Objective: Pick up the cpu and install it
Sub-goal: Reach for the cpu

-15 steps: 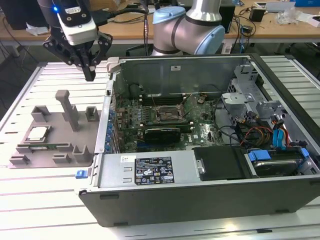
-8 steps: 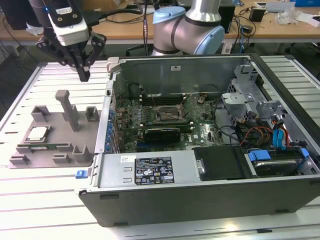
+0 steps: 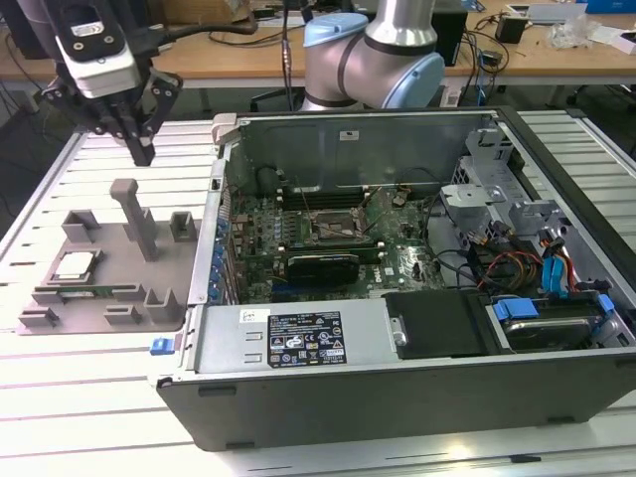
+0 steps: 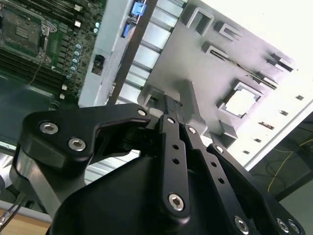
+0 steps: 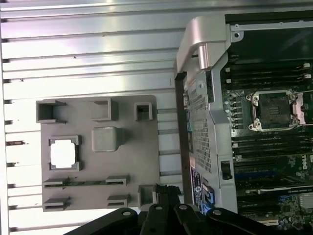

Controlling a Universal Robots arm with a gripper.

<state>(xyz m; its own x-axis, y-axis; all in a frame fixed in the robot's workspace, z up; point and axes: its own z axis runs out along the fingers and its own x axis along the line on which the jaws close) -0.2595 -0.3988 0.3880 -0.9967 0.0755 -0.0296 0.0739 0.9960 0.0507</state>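
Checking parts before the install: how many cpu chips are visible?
1. The cpu lies in a pocket of the grey fixture tray, at the exterior view's left of the case. The motherboard socket looks empty.

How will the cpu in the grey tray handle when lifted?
The cpu looks thin and rigid, so probably light and stiff. Its smooth metal top may be slippery. Seated in a recess of the tray, it likely won't slide if nudged.
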